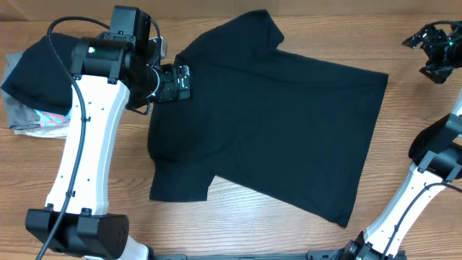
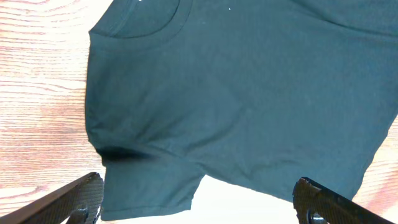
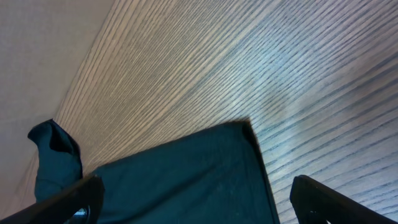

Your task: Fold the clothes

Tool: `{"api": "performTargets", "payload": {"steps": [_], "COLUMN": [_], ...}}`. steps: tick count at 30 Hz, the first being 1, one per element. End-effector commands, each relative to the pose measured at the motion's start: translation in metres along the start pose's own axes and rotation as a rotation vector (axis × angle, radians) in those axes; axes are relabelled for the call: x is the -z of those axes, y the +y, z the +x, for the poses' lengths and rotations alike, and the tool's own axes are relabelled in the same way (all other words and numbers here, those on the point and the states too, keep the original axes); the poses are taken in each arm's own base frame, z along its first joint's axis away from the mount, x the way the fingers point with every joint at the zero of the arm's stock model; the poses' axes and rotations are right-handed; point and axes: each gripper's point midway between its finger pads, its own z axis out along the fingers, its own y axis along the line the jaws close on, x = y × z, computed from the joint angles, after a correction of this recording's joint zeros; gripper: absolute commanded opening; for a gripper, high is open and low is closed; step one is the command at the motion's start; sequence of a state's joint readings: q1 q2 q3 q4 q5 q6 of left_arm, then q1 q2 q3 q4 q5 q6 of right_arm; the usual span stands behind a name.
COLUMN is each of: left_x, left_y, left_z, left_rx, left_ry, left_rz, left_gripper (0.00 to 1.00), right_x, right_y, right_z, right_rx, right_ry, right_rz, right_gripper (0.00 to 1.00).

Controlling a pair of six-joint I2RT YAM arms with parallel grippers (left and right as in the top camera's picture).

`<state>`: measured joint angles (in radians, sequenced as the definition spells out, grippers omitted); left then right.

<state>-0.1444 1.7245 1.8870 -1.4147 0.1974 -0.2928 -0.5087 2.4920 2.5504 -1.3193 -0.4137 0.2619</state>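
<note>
**Q:** What is located at the left edge of the table [image 1: 238, 224]?

**A:** A pile of folded garments [image 1: 32, 119] is located there. It is partly covered by a dark cloth [image 1: 36, 68] and partly hidden by the left arm [image 1: 86, 144].

**Q:** How is the left gripper set?

**A:** The left gripper [image 1: 177, 81] is held at the collar side of the black T-shirt [image 1: 281, 108]. In the left wrist view its fingers [image 2: 81, 196] are seen spread wide, with nothing clamped between them. The collar [image 2: 149, 28] is seen ahead of them.

**Q:** Where is the black T-shirt positioned?

**A:** It is spread flat across the middle of the table, slightly skewed. The collar is turned to the left and the hem to the right. One sleeve is directed toward the far edge, the other toward the near edge.

**Q:** How is the right gripper set?

**A:** The right gripper [image 1: 437, 47] is held at the far right, well apart from the T-shirt. In the right wrist view its fingers [image 3: 323, 199] are seen wide apart, and nothing is held. A corner of the T-shirt and bare wood are seen ahead of them.
</note>
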Motion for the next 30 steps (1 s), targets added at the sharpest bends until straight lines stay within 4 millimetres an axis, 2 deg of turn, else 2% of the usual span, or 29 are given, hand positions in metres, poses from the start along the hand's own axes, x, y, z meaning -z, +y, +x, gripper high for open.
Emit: {"api": "performTargets", "payload": {"steps": [1,3,6,10,11,12,14,18,20,23,25,27,30], "left_x": [-0.004,-0.004,-0.004,-0.004,-0.004,-0.004,-0.004,-0.004,-0.004,-0.004,-0.004,-0.004,-0.004], "left_y": [-0.001,-0.001,-0.001,-0.001,-0.001,-0.001,-0.001,-0.001,-0.001,-0.001,-0.001,-0.001,-0.001], "left_z": [0.000,0.000,0.000,0.000,0.000,0.000,0.000,0.000,0.000,0.000,0.000,0.000,0.000], "left_rx": [0.004,0.004,0.005,0.004,0.005,0.004,0.004,0.004,0.005,0.004,0.004,0.004,0.004], "left_ry": [0.012,0.012,0.012,0.012,0.012,0.012,0.012,0.012,0.012,0.012,0.012,0.012,0.012], "left_rz": [0.005,0.005,0.005,0.005,0.005,0.006,0.005,0.006,0.005,0.005,0.005,0.005,0.006], "left_gripper": [1.00,1.00,1.00,1.00,1.00,1.00,1.00,1.00,1.00,1.00,1.00,1.00,1.00], "right_x": [0.023,0.023,0.024,0.027,0.029,0.029,0.032,0.031,0.027,0.024,0.025,0.025,0.024], "right_y": [0.014,0.017,0.032,0.040,0.039,0.038,0.031,0.030,0.032,0.043,0.054,0.059,0.053], "right_z": [-0.009,-0.009,0.008,0.026,0.032,0.038,0.060,0.086,0.091,0.101,0.114,0.126,0.143], "right_rx": [0.028,0.026,0.008,-0.029,-0.047,-0.060,-0.109,-0.091,-0.052,0.002,0.048,0.086,0.115], "right_ry": [-0.059,-0.055,0.022,0.105,0.133,0.158,0.242,0.331,0.330,0.330,0.336,0.336,0.328], "right_rz": [-0.024,-0.041,-0.135,-0.198,-0.201,-0.196,-0.158,-0.094,-0.052,-0.002,0.039,0.110,0.268], "right_gripper": [1.00,1.00,1.00,1.00,0.93,0.75,0.04,0.04,0.04,0.04,0.04,0.04,0.04]}}
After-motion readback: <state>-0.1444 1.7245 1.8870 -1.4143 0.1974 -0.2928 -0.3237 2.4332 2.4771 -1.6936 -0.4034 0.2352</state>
